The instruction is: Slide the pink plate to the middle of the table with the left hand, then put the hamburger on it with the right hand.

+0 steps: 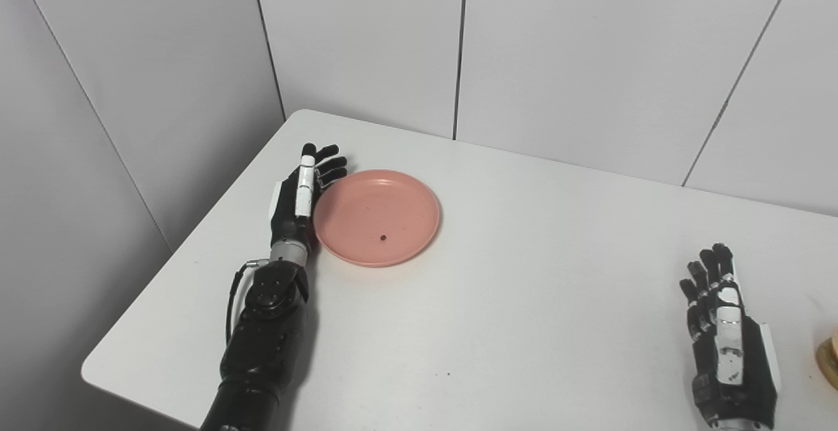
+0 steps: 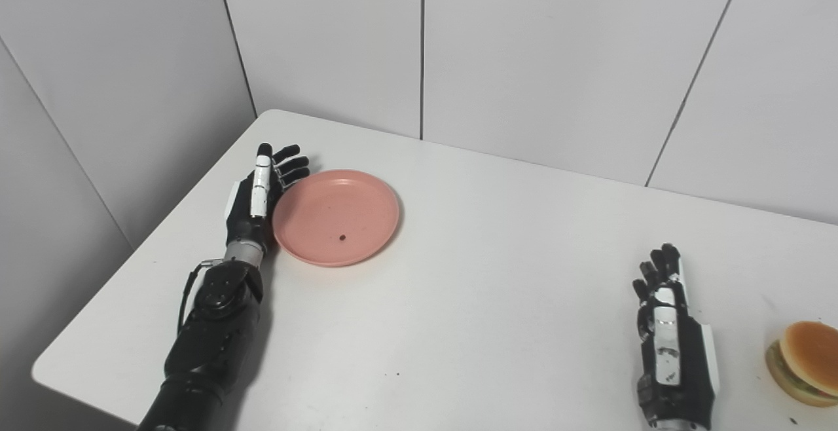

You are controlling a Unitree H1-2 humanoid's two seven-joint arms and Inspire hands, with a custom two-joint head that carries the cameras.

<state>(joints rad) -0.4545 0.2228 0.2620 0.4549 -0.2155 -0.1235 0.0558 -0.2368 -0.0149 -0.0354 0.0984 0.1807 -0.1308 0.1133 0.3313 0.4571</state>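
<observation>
This looks like a robotics lab or test cell rather than a home: a plain white table with rounded corners stands in a corner formed by bare grey-white wall panels with dark seams between them. Nothing decorates the walls, the light is flat and even, and black robotic arms reach over the tabletop from the near edge

no readable text, labels, brands or numbers anywhere

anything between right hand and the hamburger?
Nothing: bare table separates the right hand from the hamburger. The right eye view shows it; the left eye view cuts the hamburger off at its edge.
</observation>
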